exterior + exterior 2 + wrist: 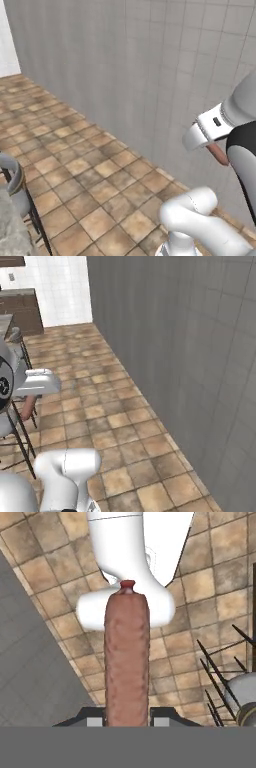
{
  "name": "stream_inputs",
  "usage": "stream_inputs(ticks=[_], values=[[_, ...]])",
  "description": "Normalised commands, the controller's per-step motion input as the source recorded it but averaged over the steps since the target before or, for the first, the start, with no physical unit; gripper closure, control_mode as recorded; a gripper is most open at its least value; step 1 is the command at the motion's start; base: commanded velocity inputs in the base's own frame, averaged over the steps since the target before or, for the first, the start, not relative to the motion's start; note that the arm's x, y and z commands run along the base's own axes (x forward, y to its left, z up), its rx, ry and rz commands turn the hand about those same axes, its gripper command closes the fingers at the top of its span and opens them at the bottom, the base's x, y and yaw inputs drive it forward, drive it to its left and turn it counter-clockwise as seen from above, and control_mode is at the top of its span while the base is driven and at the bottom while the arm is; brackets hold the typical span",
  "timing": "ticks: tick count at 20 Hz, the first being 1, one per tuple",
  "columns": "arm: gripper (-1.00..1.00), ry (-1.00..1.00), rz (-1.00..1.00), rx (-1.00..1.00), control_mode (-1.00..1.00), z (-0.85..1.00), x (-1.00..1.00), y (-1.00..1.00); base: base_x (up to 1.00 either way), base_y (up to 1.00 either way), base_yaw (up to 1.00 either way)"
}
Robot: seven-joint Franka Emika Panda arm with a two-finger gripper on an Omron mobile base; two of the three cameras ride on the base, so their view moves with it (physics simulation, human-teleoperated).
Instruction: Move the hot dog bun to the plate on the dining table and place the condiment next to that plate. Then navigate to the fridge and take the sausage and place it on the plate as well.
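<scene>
The sausage, a slim reddish-brown cylinder, stands up between my two dark fingertips in the hand view, and my gripper is shut on it. In the left base view the sausage pokes out below the white hand at the right, above the tiled floor. From the right base camera its end hangs under the hand at the left edge. The bun, plate, condiment and fridge are out of view.
A grey tiled wall runs close along the side. Brown floor tiles stretch ahead. A dark-legged stool stands near the left, also the stool in the hand view. Dark wall cabinets sit far back.
</scene>
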Motion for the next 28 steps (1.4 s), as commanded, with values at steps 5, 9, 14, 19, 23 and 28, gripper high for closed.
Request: stream_inputs(ticks=[5,9,14,19,23,28], values=[[1.00,0.00,0.00,0.00,1.00,0.00,0.00,0.00,0.95,-0.24,0.53],[1.00,0.00,0.00,0.00,1.00,0.00,0.00,0.00,0.74,-0.22,0.59],[1.00,0.00,0.00,0.00,1.00,0.00,0.00,0.00,0.50,-0.16,0.67],[1.00,0.00,0.00,0.00,1.00,0.00,0.00,0.00,0.51,-0.19,0.68],[1.00,0.00,0.00,0.00,1.00,0.00,0.00,0.00,0.45,-0.23,0.67],[1.00,0.00,0.00,0.00,1.00,0.00,0.00,0.00,0.27,-0.37,0.61]])
